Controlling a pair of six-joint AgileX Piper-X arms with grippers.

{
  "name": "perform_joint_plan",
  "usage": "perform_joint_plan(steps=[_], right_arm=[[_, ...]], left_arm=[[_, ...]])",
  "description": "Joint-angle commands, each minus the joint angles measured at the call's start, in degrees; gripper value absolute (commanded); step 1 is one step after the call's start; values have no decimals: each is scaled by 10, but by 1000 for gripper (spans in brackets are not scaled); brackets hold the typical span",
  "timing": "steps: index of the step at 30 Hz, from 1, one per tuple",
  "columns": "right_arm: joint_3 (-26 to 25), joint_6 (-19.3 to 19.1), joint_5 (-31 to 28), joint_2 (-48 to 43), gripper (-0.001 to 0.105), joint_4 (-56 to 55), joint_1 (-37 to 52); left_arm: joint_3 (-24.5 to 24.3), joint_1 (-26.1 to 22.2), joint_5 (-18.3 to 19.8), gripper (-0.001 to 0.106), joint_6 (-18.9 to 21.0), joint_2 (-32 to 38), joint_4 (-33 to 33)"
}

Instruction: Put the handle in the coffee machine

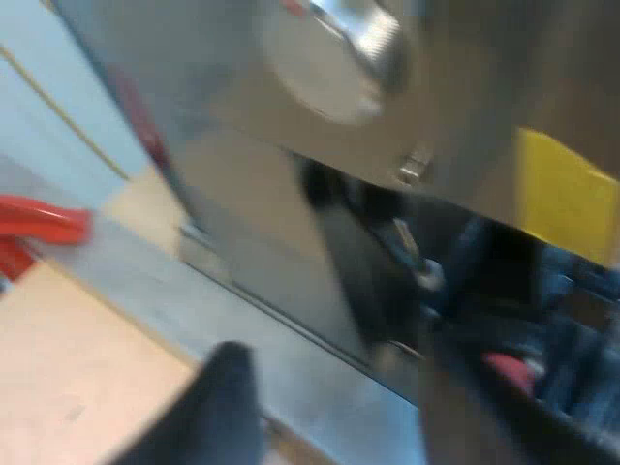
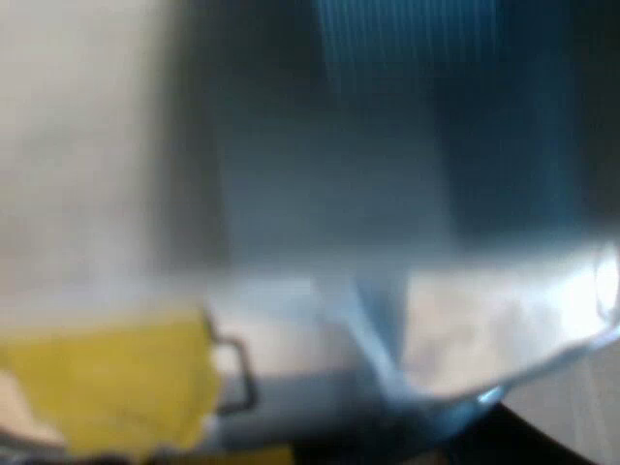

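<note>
**Desk:** Where is the handle?

**Arm:** I take the small red patch in the dark recess under the espresso machine's [image 1: 252, 194] front, below its round knob [image 1: 349, 53], to be the end of the handle [image 1: 509, 368]. I cannot tell whether it is locked in.

**Desk:** And your jaws?

**Arm:** My left gripper [image 1: 334, 378] hangs spread and empty before the machine, near that red end, probably placed to take or steady it. I cannot tell the state of my right gripper [image 2: 528, 441], which is close to bright metal.
</note>
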State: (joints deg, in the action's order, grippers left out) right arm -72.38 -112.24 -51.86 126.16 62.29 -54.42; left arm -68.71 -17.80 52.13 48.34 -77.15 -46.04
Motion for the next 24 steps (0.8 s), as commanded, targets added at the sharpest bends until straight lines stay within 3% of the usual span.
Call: perform_joint_plan(steps=[1,10,14,17,19,24], right_arm=[[-10,-7,12,-18,29,36,3],[-10,-7,12,-18,29,36,3],[-10,-7,12,-18,29,36,3],[-10,-7,12,-18,29,36,3],[-10,-7,12,-18,29,36,3],[-10,-7,12,-18,29,36,3]], left_arm=[[-33,5,-4,1,45,-42,9],[-95,8,-18,1,41,-125,-37],[-104,16,-75,1,-63,-159,-124],[-104,25,-77,1,-121,-167,-184],[-104,31,-81,1,-139,-168,-202],[-104,46,-86,1,-140,-168,-209]])
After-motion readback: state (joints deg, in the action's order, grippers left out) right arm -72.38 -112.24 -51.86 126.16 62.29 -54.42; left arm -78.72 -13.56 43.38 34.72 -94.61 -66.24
